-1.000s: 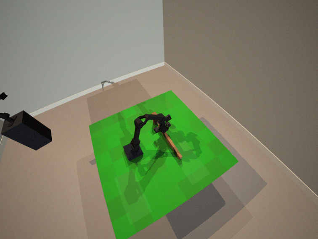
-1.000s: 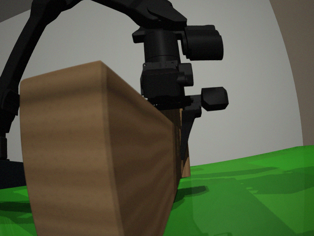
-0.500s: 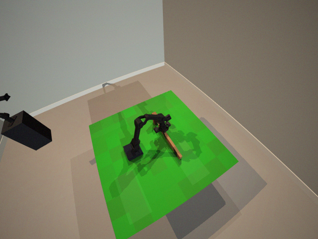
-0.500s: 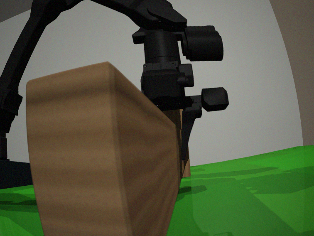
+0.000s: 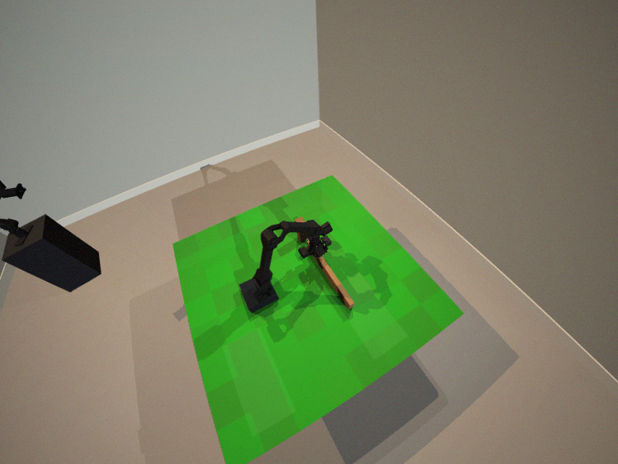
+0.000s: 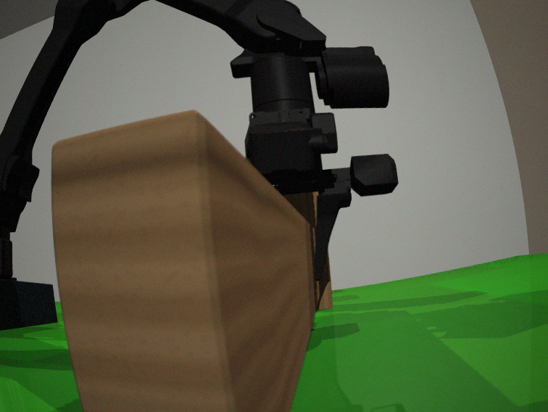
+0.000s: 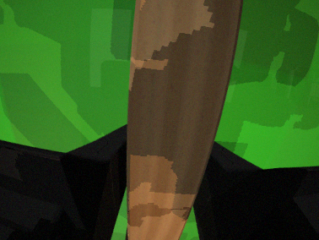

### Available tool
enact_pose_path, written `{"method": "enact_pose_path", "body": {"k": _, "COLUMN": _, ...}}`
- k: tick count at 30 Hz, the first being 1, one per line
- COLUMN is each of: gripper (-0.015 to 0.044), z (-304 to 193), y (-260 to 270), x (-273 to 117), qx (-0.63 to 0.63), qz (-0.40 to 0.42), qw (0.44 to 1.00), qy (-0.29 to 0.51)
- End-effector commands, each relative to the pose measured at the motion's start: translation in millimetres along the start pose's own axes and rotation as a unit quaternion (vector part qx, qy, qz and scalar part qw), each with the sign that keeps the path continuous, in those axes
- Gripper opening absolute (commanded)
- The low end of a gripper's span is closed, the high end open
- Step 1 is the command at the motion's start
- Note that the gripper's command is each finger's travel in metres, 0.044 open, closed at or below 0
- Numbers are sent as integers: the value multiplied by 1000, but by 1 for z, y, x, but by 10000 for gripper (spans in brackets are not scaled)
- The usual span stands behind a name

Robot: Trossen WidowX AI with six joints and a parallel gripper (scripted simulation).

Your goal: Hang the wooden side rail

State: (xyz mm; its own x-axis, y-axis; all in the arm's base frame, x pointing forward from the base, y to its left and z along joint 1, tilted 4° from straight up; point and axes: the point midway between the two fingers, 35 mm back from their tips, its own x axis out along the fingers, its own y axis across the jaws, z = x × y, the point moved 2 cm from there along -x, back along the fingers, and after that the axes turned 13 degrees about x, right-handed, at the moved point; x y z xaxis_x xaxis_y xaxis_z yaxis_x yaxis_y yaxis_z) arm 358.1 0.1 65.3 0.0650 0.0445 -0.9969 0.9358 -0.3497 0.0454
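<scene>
The wooden side rail (image 5: 334,279) (image 6: 141,265) (image 7: 177,106) is a long brown board standing on its narrow edge. My gripper (image 5: 315,252) (image 7: 166,173) points down and is shut on the rail, one finger on each side, near the post end. In the exterior view one finger shows along the rail's right face. The headboard post (image 5: 299,220) (image 6: 327,297) stands upright just behind the gripper, mostly covered by the arm and rail. The hooks, pins and slot are hidden, so I cannot tell whether they touch. The underside of the rail's free end is not visible.
The arm's dark base (image 5: 257,294) stands on the green table top (image 5: 320,368), left of the rail. The arm arches over to the rail. A black box (image 5: 55,254) with another dark arm stands off the table at the far left. Walls rise behind.
</scene>
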Motion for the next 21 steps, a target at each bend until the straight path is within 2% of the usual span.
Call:
{"method": "enact_pose_path", "body": {"k": 1, "gripper": 0, "z": -3, "y": 0, "x": -4, "qx": 0, "qz": 4, "qw": 1000, "qy": 4}}
{"method": "enact_pose_path", "body": {"k": 21, "gripper": 0, "z": -5, "y": 2, "x": -6, "qx": 0, "qz": 4, "qw": 1000, "qy": 4}}
